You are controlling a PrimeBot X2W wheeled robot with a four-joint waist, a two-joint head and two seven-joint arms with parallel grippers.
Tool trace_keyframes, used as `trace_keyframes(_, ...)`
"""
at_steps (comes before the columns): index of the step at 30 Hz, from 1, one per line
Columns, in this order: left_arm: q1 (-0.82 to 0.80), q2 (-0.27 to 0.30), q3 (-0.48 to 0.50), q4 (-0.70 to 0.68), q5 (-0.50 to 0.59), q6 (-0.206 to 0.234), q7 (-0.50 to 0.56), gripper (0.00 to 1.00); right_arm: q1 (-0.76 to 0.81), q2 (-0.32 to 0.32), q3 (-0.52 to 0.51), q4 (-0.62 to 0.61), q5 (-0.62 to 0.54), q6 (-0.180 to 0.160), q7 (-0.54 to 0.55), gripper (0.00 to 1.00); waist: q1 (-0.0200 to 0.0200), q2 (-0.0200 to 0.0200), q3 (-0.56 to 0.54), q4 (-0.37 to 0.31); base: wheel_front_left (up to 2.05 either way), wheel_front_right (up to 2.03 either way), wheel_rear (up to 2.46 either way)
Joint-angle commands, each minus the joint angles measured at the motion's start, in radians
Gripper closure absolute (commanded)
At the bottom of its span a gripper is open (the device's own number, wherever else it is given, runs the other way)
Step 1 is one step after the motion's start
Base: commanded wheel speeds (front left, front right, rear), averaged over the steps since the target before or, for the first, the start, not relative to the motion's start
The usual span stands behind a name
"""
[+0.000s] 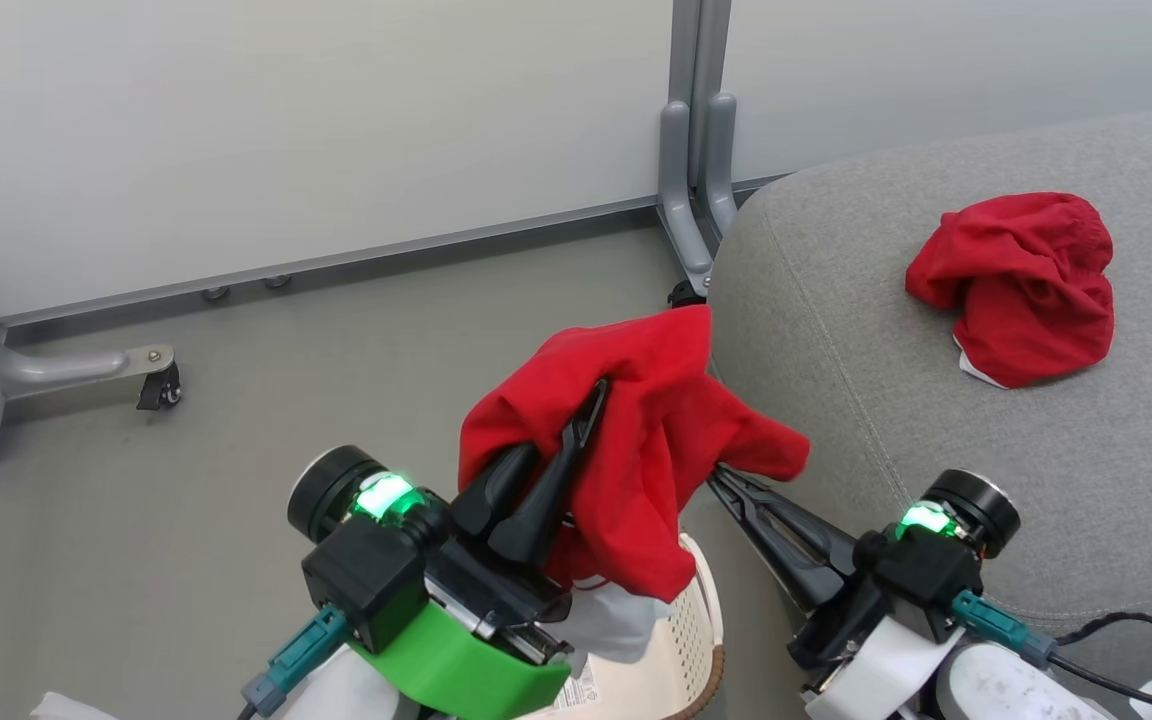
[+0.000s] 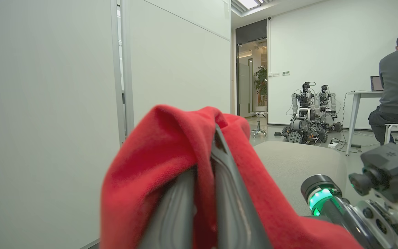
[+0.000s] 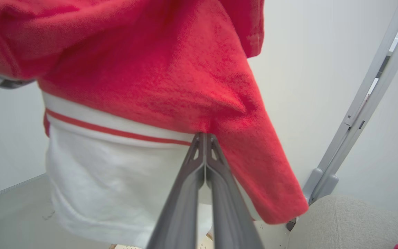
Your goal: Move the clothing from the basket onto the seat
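While head view shows garment [image 1: 636,440] hanging over basket [image 1: 704,620], just beside seat [image 1: 886,420], left gripper [image 1: 586,410] jaws clamp its bunched top. L wrist: cloth wraps those jaws. R wrist: right gripper [image 3: 204,136] jaws together, touching red cloth by white band. Prob. soft, light, droopy: grip bunched folds.

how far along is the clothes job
Done: one red garment already lies on the grey seat. In hand: the second red garment hangs lifted above the basket, pinched by the left claw alone, the right claw shut against it. Left: carry it over the seat and let go. Much of the basket's inside is hidden.
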Motion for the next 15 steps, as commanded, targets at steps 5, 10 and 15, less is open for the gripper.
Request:
trace_keyframes(5,0.023,-0.001,0.026,0.006,0.014,-0.003,-0.003,1.0,0.061,0.014,-0.063,-0.041,-0.019,-0.002,0.0,0.0,-0.0001,0.0,-0.005,-0.006,0.0,0.0,0.0)
trace_keyframes(10,0.005,-0.002,0.049,0.006,0.03,-0.003,-0.003,1.0,0.107,0.049,-0.145,-0.065,0.008,-0.002,0.0,0.0,-0.0001,0.0,0.002,-0.011,0.0,0.0,0.0)
trace_keyframes(15,-0.006,-0.004,0.072,0.005,0.041,-0.003,-0.003,1.0,0.162,0.087,-0.242,-0.099,0.007,-0.002,0.0,0.0,-0.0001,0.0,0.008,-0.017,0.0,0.0,0.0)
